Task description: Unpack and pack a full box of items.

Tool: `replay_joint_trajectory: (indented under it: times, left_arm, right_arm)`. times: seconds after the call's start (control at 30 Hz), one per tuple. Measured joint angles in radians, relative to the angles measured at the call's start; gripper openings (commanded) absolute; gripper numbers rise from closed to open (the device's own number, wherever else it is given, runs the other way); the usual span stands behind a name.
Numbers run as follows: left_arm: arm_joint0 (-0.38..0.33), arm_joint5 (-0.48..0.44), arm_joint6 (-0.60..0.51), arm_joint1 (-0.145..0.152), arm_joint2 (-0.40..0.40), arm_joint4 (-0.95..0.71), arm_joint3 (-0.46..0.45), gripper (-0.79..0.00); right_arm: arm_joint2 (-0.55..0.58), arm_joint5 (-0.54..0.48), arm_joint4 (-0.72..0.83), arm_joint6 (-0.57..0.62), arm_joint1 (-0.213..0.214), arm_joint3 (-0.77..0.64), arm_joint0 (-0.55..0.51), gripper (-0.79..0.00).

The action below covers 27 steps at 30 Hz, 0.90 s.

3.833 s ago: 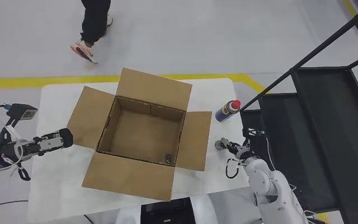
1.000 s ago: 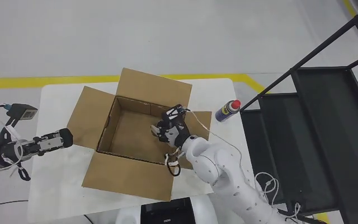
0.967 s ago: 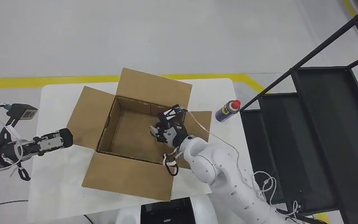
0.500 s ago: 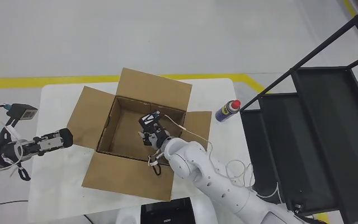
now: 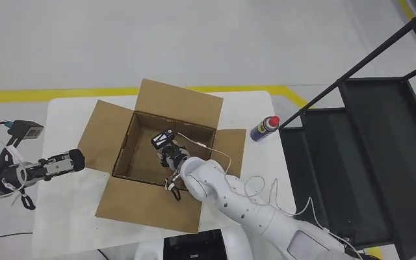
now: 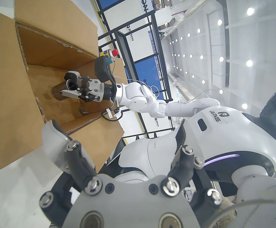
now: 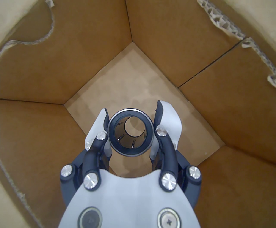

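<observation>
Sleeve (image 7: pixel 129 149): hollow bronze-brown cylinder with a black ring at its end, held low inside the open cardboard box (image 5: pixel 179 101).
Right gripper (image 7: pixel 132 108): fingers clamped on the sleeve's sides.
Left gripper (image 5: pixel 77 158): fingers apart, outside the box.

Printed matter visible around the work cell.

The blue and yellow spray can with a red cap (image 5: pixel 264 128) carries a wrap-round label (image 6: pixel 105 54) with bold lettering, too small in the top view to make out. In the left wrist view, a white panel with dark lettering (image 6: pixel 130 34) stands behind the black metal railing (image 6: pixel 112 34). A second white panel with dark lettering sits behind the bars. Large dark letters (image 6: pixel 146 5) stand on a white wall panel behind.
</observation>
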Motion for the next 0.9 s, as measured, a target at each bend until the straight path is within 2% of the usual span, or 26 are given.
replay_joint_trajectory:
  times: [0.63,0.67,0.7,0.73,0.77,0.8,0.9]
  left_arm:
    - [0.000,0.000,0.000,0.000,0.000,0.000,0.000,0.000]
    - [0.000,0.000,0.000,0.000,0.000,0.000,0.000,0.000]
    - [0.000,0.000,0.000,0.000,0.000,0.000,0.000,0.000]
    - [0.000,0.000,0.000,0.000,0.000,0.000,0.000,0.000]
    - [0.000,0.000,0.000,0.000,0.000,0.000,0.000,0.000]
    - [0.000,0.000,0.000,0.000,0.000,0.000,0.000,0.000]
    - [0.000,0.000,0.000,0.000,0.000,0.000,0.000,0.000]
  right_arm:
    - [-0.013,-0.002,-0.020,-0.003,-0.049,0.159,0.060,-0.770]
    - [-0.013,-0.001,-0.022,-0.004,-0.052,0.164,0.061,-0.723]
    - [-0.012,-0.001,-0.024,-0.004,-0.053,0.168,0.061,-0.634]
    - [-0.012,-0.002,-0.026,-0.005,-0.055,0.171,0.062,-0.406]
    - [-0.011,-0.002,-0.030,-0.006,-0.056,0.175,0.062,-0.058]
    - [-0.011,-0.001,-0.034,-0.008,-0.058,0.178,0.062,0.000]
    - [-0.007,0.002,-0.042,-0.017,-0.061,0.186,0.059,0.000]
